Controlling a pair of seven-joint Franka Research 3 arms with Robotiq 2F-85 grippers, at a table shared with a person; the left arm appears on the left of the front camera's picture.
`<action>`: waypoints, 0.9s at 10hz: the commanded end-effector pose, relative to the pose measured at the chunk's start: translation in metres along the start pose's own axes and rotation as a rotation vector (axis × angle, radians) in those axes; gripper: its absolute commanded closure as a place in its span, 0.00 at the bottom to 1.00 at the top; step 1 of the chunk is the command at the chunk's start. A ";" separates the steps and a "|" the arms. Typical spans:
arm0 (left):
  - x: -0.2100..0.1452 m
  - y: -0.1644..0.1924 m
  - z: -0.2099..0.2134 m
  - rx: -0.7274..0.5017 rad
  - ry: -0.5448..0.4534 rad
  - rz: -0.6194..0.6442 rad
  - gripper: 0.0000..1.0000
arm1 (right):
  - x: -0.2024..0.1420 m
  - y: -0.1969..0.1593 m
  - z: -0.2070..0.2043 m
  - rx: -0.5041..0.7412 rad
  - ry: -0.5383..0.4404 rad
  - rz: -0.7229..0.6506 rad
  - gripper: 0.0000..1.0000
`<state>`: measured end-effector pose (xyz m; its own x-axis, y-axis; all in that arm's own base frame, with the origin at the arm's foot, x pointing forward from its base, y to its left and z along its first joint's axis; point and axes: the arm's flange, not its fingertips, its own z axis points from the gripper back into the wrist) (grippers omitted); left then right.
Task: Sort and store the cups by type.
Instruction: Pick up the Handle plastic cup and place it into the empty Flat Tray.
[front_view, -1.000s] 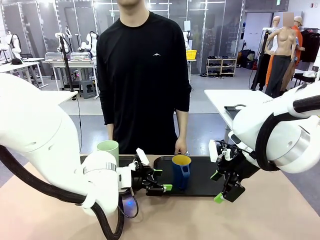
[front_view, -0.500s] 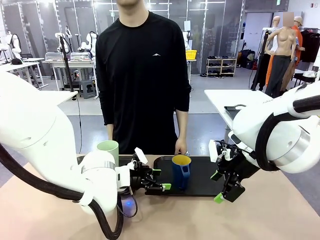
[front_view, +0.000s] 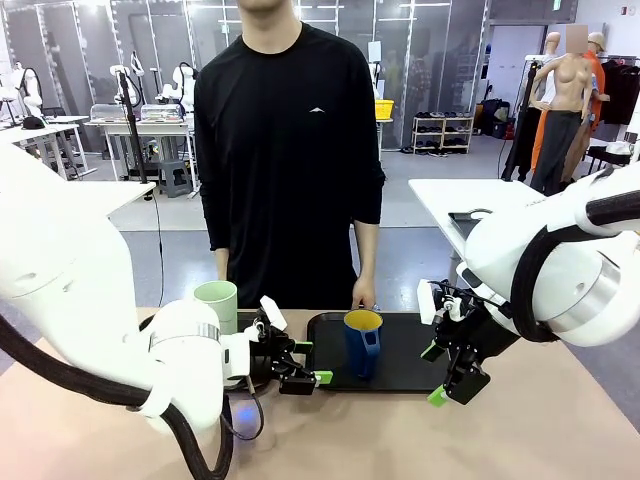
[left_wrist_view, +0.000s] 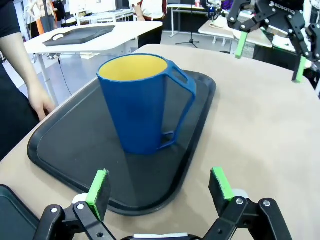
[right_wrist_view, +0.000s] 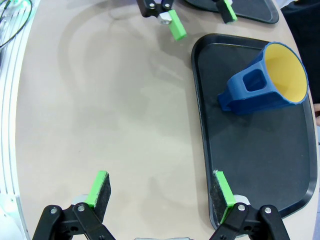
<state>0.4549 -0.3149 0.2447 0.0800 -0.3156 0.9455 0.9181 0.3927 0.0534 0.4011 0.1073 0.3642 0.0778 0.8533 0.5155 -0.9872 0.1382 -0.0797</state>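
A dark blue mug (front_view: 362, 343) with a yellow inside and a handle stands upright on a black tray (front_view: 405, 362); it is seen also as the mug (left_wrist_view: 141, 102) in the left wrist view and the mug (right_wrist_view: 266, 84) in the right wrist view. A pale mint-green tumbler (front_view: 217, 305) stands at the left, behind my left arm. Left of the tray's near edge my left gripper (front_view: 305, 364) is open and empty, short of the mug (left_wrist_view: 160, 194). My right gripper (front_view: 437, 373) hangs open and empty by the tray's right end (right_wrist_view: 161, 196).
A person in black stands at the far side, one hand (front_view: 362, 294) resting at the tray's (left_wrist_view: 70, 150) far edge. Part of a second black tray (right_wrist_view: 247, 11) lies at the left by the tumbler. Bare tan tabletop (front_view: 400, 440) spreads in front.
My left gripper has drawn back to the left, away from the mug. The right arm and the mug have stayed put.
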 end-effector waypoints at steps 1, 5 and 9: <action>0.002 -0.026 0.020 0.017 0.075 -0.029 0.00 | 0.000 0.003 -0.002 -0.012 0.001 -0.013 0.00; 0.000 -0.025 0.031 0.020 0.115 -0.013 0.00 | 0.000 0.003 -0.002 -0.012 0.001 -0.013 0.00; -0.003 -0.026 0.022 0.019 0.100 0.013 0.00 | 0.000 0.003 -0.002 -0.012 0.001 -0.013 0.00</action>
<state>0.4225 -0.3047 0.2466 0.1529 -0.3822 0.9113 0.9071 0.4202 0.0240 0.4011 0.1075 0.3642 0.0774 0.8534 0.5154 -0.9873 0.1377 -0.0797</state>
